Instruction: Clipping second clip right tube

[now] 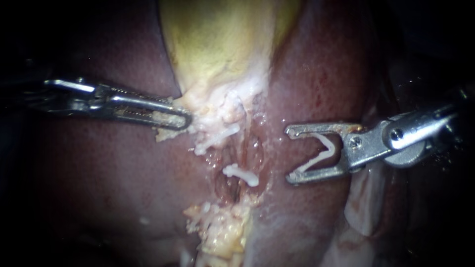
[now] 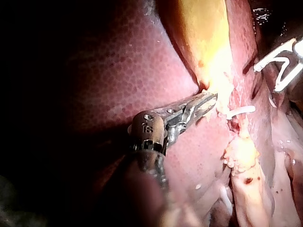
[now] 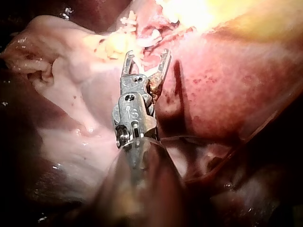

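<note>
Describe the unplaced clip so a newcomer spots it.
From the yellow gallbladder, move right across the liver to the right instrument. At its tip sits the clip: white and open in a V, unlike the short white pieces in the central groove.

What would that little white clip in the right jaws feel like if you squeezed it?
The clip is probably stiff yet springy: it holds an open V between the right instrument's jaws without sagging. It looks thin, so it is likely very light. The wet shine on the tissue nearby suggests it might be slippery.

Bare liver (image 1: pixel 316 79) between right instrument (image 1: pixel 290 155) and central groove
</note>
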Motion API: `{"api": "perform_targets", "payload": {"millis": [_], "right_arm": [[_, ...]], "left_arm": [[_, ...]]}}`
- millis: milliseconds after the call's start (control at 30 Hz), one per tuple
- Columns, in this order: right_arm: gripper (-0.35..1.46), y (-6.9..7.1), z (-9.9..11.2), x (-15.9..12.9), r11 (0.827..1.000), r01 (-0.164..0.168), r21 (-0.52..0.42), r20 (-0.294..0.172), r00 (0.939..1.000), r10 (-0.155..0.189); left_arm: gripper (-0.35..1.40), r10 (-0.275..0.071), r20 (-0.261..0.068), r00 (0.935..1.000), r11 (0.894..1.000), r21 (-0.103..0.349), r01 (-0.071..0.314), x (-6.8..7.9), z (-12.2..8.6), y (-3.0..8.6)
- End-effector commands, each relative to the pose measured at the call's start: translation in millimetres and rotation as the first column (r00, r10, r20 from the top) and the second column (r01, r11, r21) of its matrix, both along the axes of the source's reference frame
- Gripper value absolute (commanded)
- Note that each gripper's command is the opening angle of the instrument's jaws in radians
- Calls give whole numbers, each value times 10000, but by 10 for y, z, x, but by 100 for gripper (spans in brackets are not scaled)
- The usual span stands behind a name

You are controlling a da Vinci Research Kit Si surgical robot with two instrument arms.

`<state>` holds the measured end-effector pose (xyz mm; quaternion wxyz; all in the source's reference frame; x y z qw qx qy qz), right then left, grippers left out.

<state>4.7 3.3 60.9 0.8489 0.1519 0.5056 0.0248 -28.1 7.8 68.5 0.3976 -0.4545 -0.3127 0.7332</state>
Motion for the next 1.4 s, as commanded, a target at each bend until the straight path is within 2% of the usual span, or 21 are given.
{"api": "perform_targets", "payload": {"millis": [33,167,300,533,667,900,1033,1200,1400], "right_arm": [[47,0,0,0,10000,-1,2,0,10000,1],[47,0,-1,0,10000,1,3,-1,10000,-1],[47,0,-1,-1,10000,5,4,-4,10000,-5],[48,0,-2,-1,10000,10,6,-7,10000,-10],[48,0,-2,-1,10000,11,8,-8,10000,-11],[47,2,-5,3,10000,-14,27,4,10000,14],[47,1,-6,12,9956,-397,844,129,9992,388],[47,2,-6,25,9732,-994,2076,242,9950,965],[47,2,-1,37,9490,-1273,2884,440,9918,1197]], "left_arm": [[-35,0,3,10000,10000,4,0,1,-1,1],[-35,107,43,9999,9999,13,-107,10,-11,2],[-35,-17,149,9999,10000,-42,18,24,-23,9],[-35,-434,583,9974,9981,-418,459,46,-61,36],[-35,-582,675,9960,9958,-662,627,55,-76,48],[-35,-639,667,9957,9953,-683,685,58,-75,46],[-35,-640,664,9957,9952,-692,686,59,-74,45],[-35,-640,662,9958,9952,-698,686,59,-74,43],[-35,-645,656,9958,9951,-706,691,59,-73,43]]}}
